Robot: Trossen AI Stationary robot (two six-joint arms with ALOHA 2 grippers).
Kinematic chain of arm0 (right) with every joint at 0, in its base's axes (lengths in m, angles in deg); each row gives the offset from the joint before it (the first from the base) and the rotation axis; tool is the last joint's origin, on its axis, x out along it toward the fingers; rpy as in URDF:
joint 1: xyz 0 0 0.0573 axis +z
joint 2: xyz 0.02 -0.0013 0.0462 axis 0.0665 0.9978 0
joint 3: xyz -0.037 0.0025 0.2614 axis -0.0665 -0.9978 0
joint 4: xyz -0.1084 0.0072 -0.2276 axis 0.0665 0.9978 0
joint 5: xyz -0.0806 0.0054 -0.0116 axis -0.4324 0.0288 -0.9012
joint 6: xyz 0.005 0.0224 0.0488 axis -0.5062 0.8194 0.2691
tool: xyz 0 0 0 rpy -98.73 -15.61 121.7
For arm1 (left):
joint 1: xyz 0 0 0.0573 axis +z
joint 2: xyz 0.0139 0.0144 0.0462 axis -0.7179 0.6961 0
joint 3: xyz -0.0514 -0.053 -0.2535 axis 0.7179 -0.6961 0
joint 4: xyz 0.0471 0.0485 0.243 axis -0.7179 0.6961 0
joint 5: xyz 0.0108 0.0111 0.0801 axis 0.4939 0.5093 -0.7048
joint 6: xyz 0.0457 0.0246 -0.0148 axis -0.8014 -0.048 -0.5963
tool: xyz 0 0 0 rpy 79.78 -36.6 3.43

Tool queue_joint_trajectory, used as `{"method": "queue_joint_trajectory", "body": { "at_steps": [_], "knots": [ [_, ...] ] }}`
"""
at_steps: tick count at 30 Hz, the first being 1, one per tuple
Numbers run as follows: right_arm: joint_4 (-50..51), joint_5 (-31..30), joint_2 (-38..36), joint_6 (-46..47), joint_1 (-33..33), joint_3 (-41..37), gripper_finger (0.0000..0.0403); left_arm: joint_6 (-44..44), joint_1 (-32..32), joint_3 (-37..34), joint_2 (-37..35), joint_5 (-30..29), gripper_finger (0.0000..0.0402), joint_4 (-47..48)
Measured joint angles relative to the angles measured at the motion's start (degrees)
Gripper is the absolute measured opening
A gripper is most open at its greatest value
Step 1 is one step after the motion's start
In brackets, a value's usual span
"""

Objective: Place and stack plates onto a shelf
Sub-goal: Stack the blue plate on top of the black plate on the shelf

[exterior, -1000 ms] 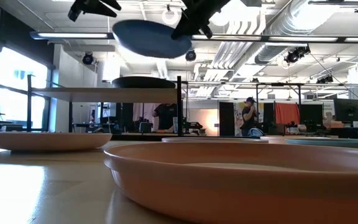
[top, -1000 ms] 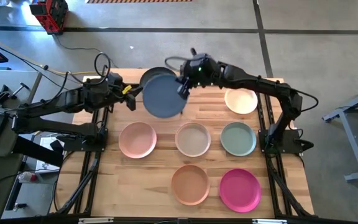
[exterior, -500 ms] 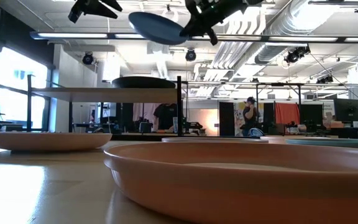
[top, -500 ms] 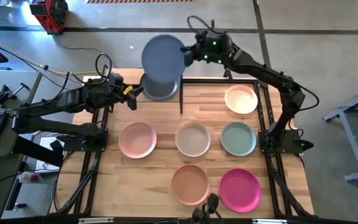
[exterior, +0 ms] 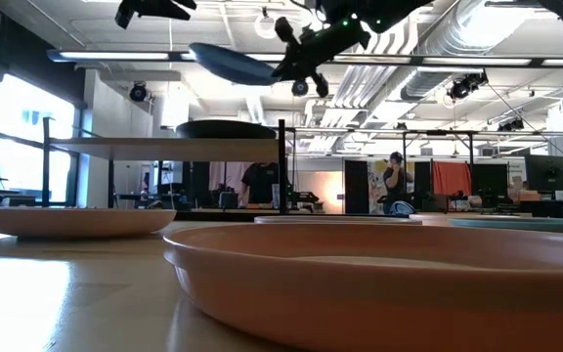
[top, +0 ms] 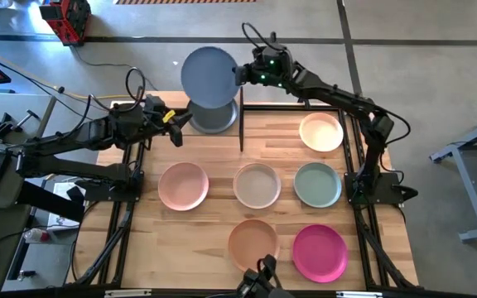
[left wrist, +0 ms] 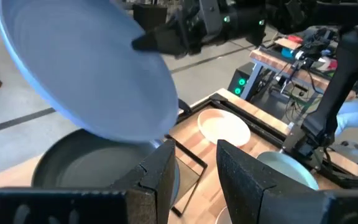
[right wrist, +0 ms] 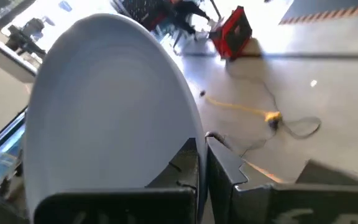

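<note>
The plank-striped tabletop carries pink, beige, sage, cream, peach and magenta plates, while the shelf bears a dark grey plate.

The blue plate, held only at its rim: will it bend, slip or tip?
Probably stiff: the blue plate keeps its round shape, pinched at one edge by the right gripper. It hangs tilted above the dark grey plate, so it may pivot. Its matte surface probably limits slipping.
</note>
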Motion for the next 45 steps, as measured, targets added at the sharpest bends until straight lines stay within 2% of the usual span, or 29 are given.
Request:
{"method": "queue_joint_trajectory", "body": {
  "at_steps": [5,10,18,30,45],
  "knots": [
    [3.8,-0.4,0.5,0.8,1.3,0.0,0.0,0.0,0.0,0.0,0.0,0.0,0.0106,2.2],
    [9.2,-4.9,0.5,0.7,2.9,0.0,0.0,-0.1,0.0,0.0,0.0,0.0,0.0106,3.6],
    [11.0,-10.4,0.6,0.3,4.5,0.0,0.0,-2.5,0.0,0.0,0.0,-0.3,0.0106,2.7],
    [10.8,-10.8,4.2,1.7,5.9,-0.1,0.0,-3.7,0.0,0.0,0.0,-0.3,0.0106,2.9],
    [11.0,-10.6,5.3,1.2,6.0,-0.1,0.0,-5.1,0.0,0.0,0.0,-0.3,0.0106,2.8]
  ]
}}
